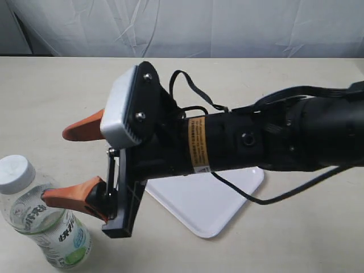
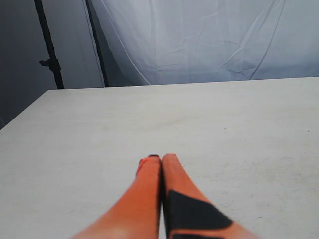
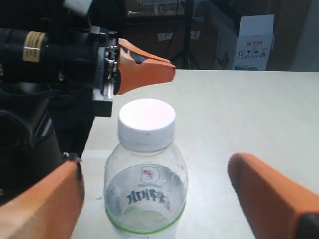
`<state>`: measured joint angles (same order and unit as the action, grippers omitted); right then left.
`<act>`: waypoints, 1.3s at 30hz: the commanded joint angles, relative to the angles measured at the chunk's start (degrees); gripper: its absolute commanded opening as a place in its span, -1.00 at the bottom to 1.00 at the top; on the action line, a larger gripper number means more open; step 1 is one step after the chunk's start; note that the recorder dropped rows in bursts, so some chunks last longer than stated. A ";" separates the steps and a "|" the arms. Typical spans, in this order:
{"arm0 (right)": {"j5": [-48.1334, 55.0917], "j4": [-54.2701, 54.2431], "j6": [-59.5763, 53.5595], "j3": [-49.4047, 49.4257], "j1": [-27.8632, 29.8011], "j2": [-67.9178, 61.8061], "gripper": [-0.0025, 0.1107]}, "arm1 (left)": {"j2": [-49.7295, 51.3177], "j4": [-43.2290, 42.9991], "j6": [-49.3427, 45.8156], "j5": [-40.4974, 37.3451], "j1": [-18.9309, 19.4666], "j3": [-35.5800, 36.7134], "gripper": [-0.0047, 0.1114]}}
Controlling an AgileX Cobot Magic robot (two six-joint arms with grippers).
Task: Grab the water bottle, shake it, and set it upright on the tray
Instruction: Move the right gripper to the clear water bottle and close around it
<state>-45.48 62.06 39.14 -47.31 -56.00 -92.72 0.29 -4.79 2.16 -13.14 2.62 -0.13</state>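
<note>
Pale tabletop (image 2: 224, 129) bears the water bottle (image 3: 145, 149), not yet straddled by the wide-open, empty right tool (image 3: 157, 172); left tool (image 2: 160, 158) closed on nothing.

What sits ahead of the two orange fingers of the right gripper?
The small clear plastic water bottle with a white screw cap stands there upright, seen in the right wrist view. The right gripper is open, not yet around it.
</note>
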 commanded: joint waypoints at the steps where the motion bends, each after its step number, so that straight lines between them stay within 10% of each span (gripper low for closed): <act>1: 0.06 -1.11 -0.66 -3.15 -0.14 -3.77 0.43 | -0.29 -0.06 0.35 0.26 0.08 0.13 -0.92; 39: -5.12 -9.68 -6.14 -9.01 -5.74 -15.16 0.43 | -0.29 -0.06 0.36 0.26 0.08 0.13 -0.92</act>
<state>-51.10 52.55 33.44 -54.95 -61.52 -106.70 0.29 -4.79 2.16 -13.14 2.62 -0.13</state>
